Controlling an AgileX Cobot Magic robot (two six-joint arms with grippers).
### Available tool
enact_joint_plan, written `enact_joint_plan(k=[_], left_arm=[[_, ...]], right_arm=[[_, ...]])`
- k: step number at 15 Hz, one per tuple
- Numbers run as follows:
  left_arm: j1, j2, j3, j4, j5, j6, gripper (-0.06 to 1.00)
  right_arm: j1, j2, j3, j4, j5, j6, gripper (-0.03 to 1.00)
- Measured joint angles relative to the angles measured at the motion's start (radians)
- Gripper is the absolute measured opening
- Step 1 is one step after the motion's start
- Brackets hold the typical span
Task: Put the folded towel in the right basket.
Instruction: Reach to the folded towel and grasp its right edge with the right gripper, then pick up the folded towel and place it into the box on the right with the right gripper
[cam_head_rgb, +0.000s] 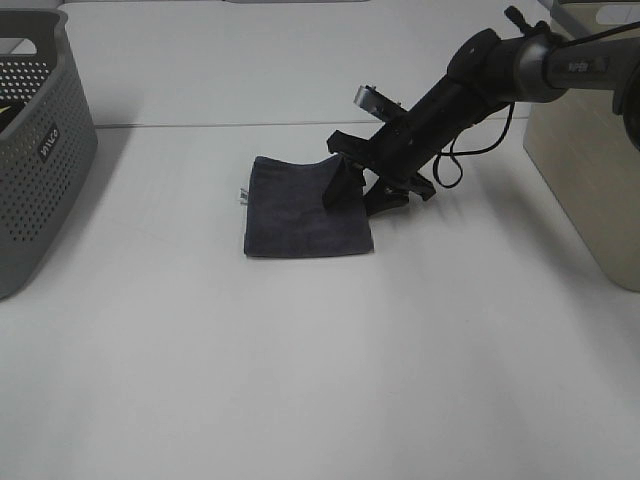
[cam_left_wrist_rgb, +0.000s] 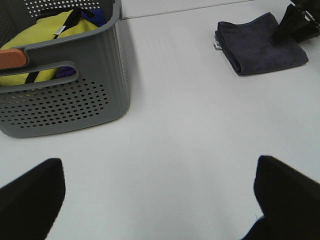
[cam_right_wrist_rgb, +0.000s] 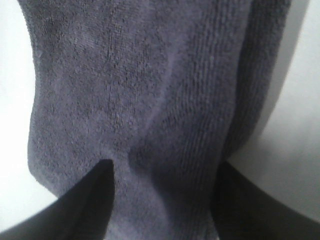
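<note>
Reaching in from the right of the high view, the right arm (cam_head_rgb: 500, 75) slants down to the folded towel (cam_head_rgb: 300, 205), which lies flat on the white worktop (cam_head_rgb: 320, 380) about midway between the two baskets. The towel is dark grey-blue, with a small white tag (cam_head_rgb: 243, 193) at its left edge. The right gripper (cam_head_rgb: 360, 200) sits over the towel's right edge. One of its fingers (cam_head_rgb: 338, 188) rests on the cloth and the other is just off the edge, so they stand apart with terry fabric between them. In the right wrist view the cloth rises in a slight ridge there; whether it is pinched I cannot tell.

The right basket (cam_head_rgb: 580, 170), pale beige, stands at the far right, well apart from the towel. The grey perforated basket (cam_head_rgb: 40, 150) on the left holds a yellow garment (cam_left_wrist_rgb: 50, 30). The left gripper (cam_left_wrist_rgb: 160, 200) hangs above bare worktop near that basket, fingers (cam_left_wrist_rgb: 30, 195) spread wide and empty.
</note>
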Motion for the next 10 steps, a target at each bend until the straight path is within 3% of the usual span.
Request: enact_joint_plan(k=[3, 7, 10], left_arm=[[0.000, 0.000, 0.000, 0.000, 0.000, 0.000, 0.98], [0.000, 0.000, 0.000, 0.000, 0.000, 0.000, 0.98], [0.000, 0.000, 0.000, 0.000, 0.000, 0.000, 0.98]], right_arm=[[0.005, 0.012, 0.000, -0.001, -0.033, 0.007, 0.08], [0.005, 0.002, 0.000, -0.006, -0.012, 0.008, 0.07], [0.005, -0.094, 0.000, -0.081, 0.021, 0.008, 0.07]])
